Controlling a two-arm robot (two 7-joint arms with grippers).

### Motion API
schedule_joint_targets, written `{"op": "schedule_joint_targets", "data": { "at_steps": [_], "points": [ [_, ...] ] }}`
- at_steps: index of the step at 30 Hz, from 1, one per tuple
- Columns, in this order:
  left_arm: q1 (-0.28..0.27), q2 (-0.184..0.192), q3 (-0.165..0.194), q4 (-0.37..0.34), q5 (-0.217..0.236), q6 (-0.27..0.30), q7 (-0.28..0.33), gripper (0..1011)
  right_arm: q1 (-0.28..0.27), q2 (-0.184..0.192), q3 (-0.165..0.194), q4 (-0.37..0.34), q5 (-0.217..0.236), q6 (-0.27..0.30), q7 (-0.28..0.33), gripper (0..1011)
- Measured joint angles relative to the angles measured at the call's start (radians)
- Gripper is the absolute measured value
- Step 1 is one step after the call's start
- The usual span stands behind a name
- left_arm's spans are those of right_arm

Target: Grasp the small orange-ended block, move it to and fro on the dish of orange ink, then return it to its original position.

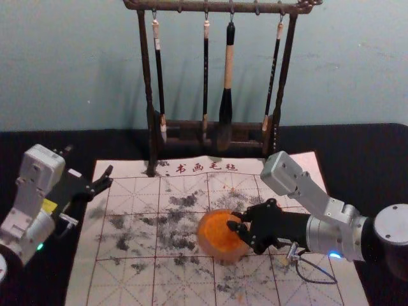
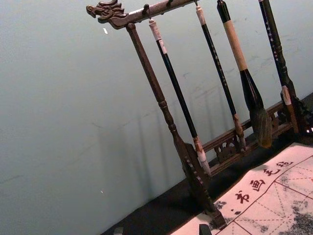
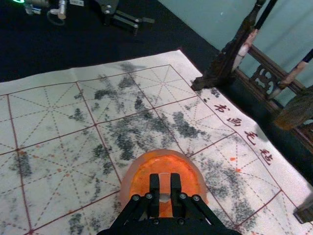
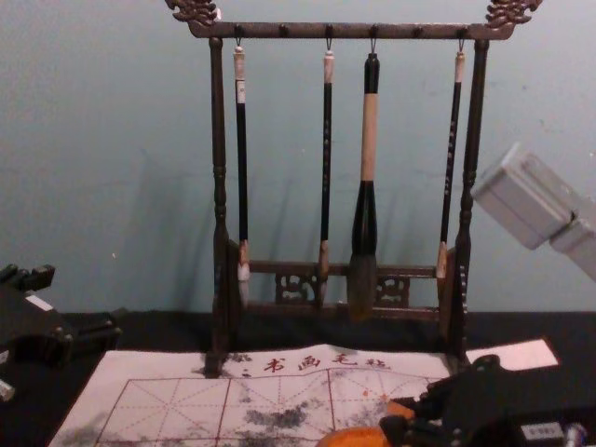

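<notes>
At lower right, my right gripper [image 1: 233, 222] pinches the block [image 3: 165, 185] above the orange dish [image 1: 205, 241]; lower left, my left gripper's [image 1: 89, 162] fingers spread wide.

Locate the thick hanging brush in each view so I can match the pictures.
Head view: the thick brush hangs third from the left on the rack, above the middle.
Left wrist view: third along from the rack's carved dragon-head end, bristles down.
Right wrist view: bristles in sight at the picture's border, beyond two slim brushes.
Chest view: third from the left, right of centre.
Shared landmark: red characters on the mat.
</notes>
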Motion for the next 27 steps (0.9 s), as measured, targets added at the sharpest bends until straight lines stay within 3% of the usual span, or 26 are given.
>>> {"op": "schedule_joint_targets", "data": {
  "at_steps": [27],
  "points": [
    [0.0, 0.0, 0.0, 0.0, 0.0, 0.0, 0.0, 1001, -0.003, 0.002, -0.034, -0.049, -0.003, 0.02, 0.031, 82]
  ]
}}
